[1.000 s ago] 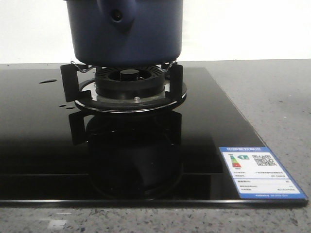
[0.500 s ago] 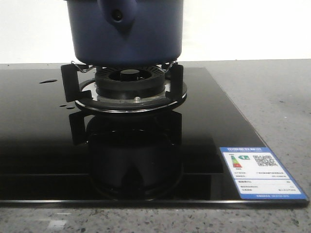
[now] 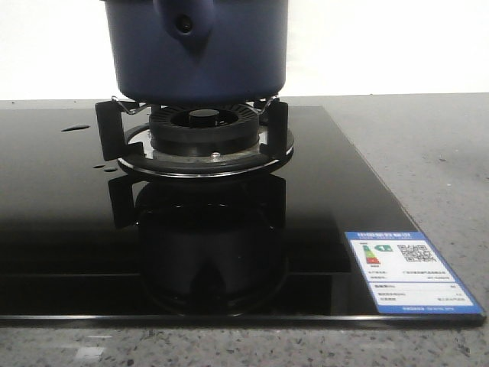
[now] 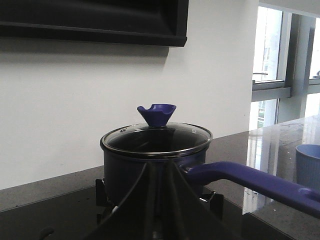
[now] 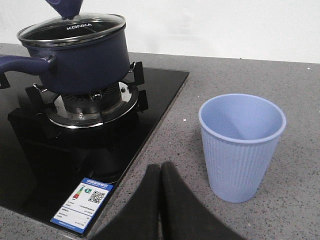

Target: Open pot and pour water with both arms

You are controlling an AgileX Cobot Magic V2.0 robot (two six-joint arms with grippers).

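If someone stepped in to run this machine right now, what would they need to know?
Left gripper: shut, empty, facing the pot.
Right gripper: shut, empty, near the cup.
Pot sits on the burner, glass lid on, handle toward the front edge of the stove.
Cup stands upright on the counter beside the stove.
Done: nothing visible.
Left: lift the lid, grip the cup, pour into the pot.

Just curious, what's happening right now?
Left gripper shut, right gripper shut, both empty. Pot on burner, lid on. Nothing blocking.
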